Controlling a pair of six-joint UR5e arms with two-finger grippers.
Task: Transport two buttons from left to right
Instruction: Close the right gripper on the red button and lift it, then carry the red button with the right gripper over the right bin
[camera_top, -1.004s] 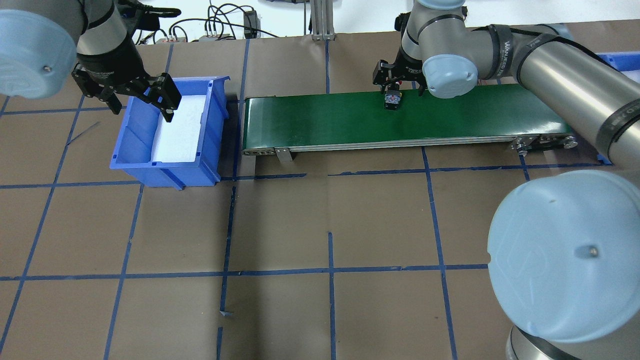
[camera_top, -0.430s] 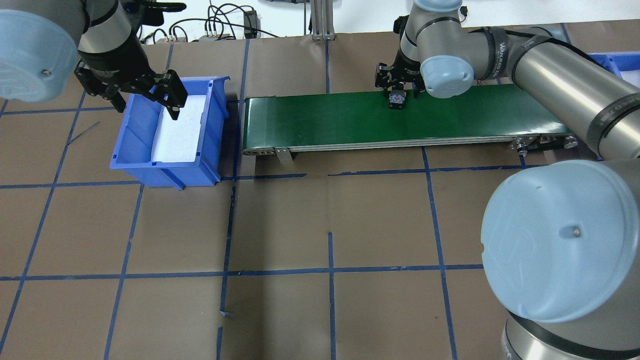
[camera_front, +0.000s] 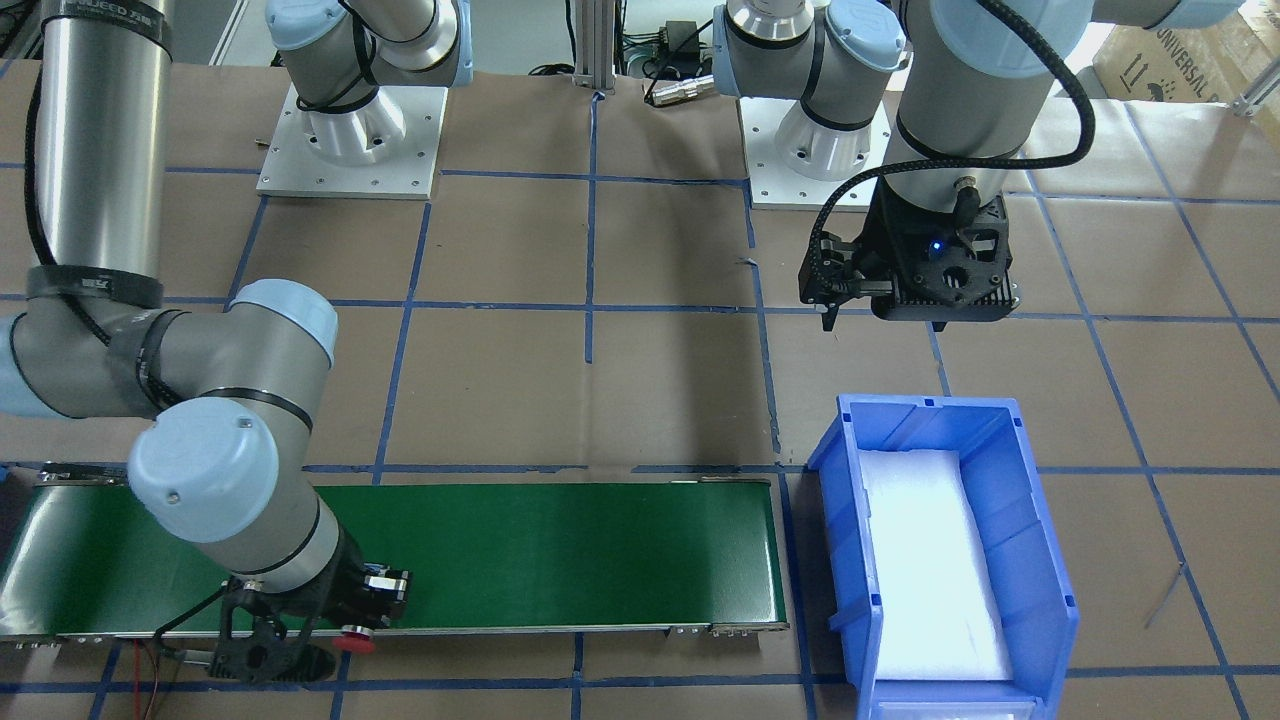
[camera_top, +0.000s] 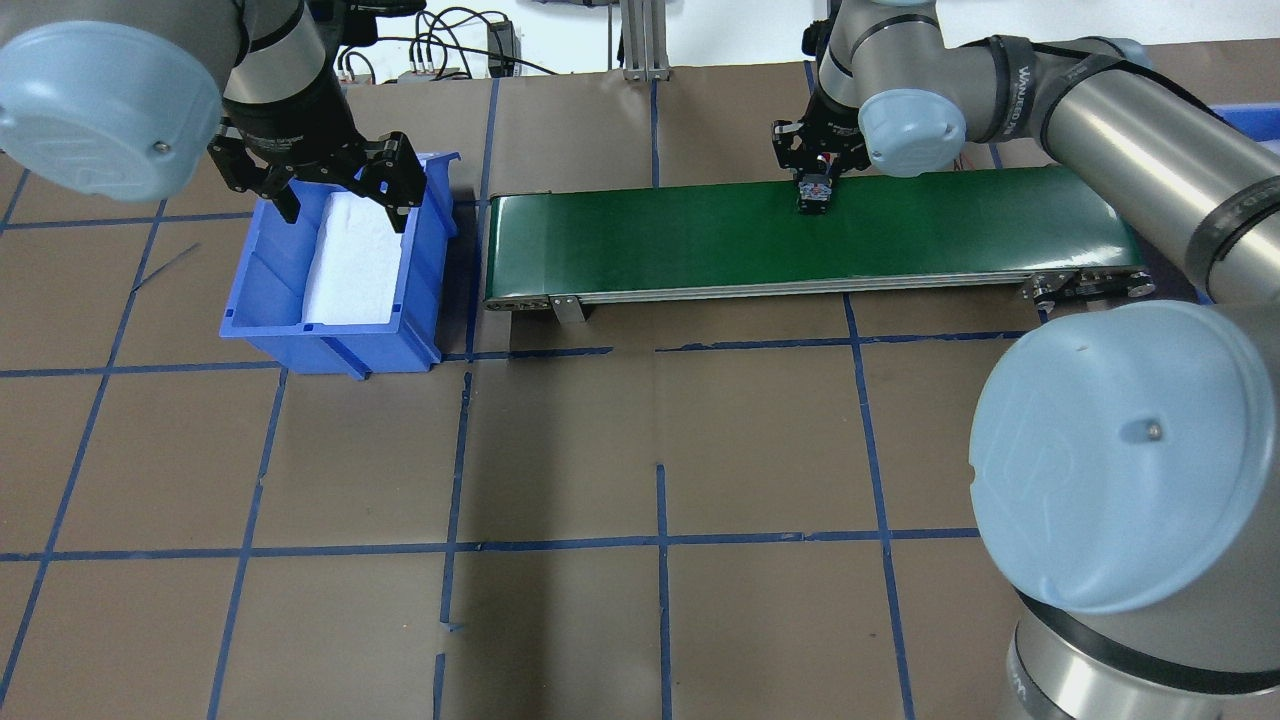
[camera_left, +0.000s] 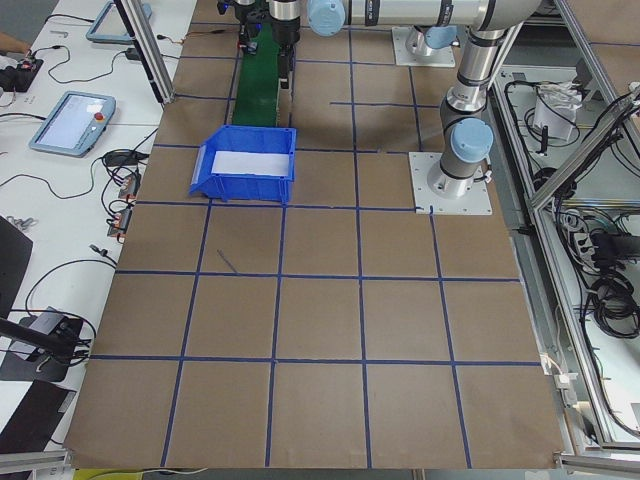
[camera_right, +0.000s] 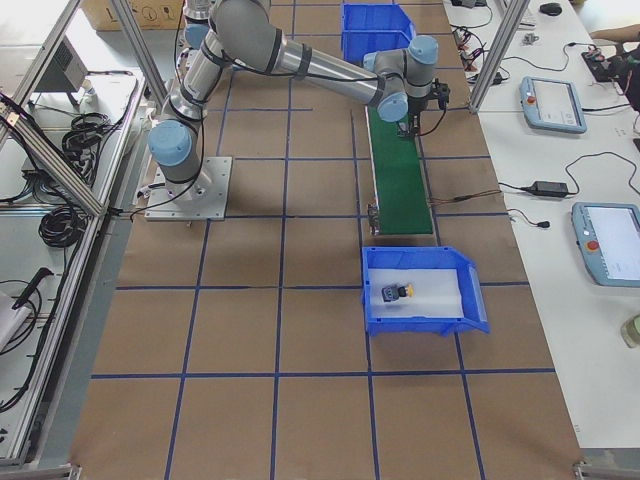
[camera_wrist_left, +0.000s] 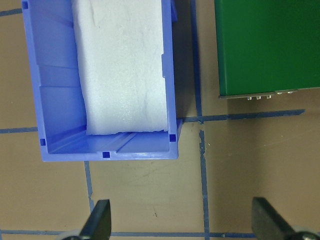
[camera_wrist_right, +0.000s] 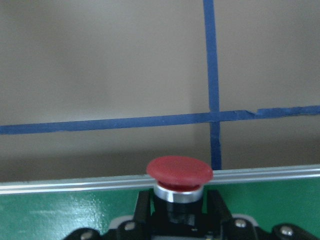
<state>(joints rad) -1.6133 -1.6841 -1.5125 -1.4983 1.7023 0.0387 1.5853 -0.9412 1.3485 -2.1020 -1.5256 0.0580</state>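
Note:
My right gripper (camera_top: 815, 185) is shut on the red button (camera_top: 815, 192) and holds it over the far edge of the green conveyor belt (camera_top: 650, 240). In the right wrist view the red cap (camera_wrist_right: 179, 172) sticks out past the belt's rim. It also shows in the front-facing view (camera_front: 352, 640). The yellow button (camera_right: 405, 290) lies on white foam in the blue bin (camera_right: 455, 300) at the belt's right end. My left gripper (camera_top: 345, 205) is open and empty above the left blue bin (camera_top: 270, 270), which holds only white foam (camera_wrist_left: 125, 70).
The belt (camera_front: 560, 550) runs left to right between the two bins. The left bin (camera_front: 1040, 560) stands close to the belt's left end. Brown paper with a blue tape grid (camera_top: 660, 540) covers the table. Cables (camera_top: 450, 40) lie beyond the far edge.
My right gripper has closed on the red button at the belt's far edge. My left gripper has moved right, from the bin's left side to over its far end.

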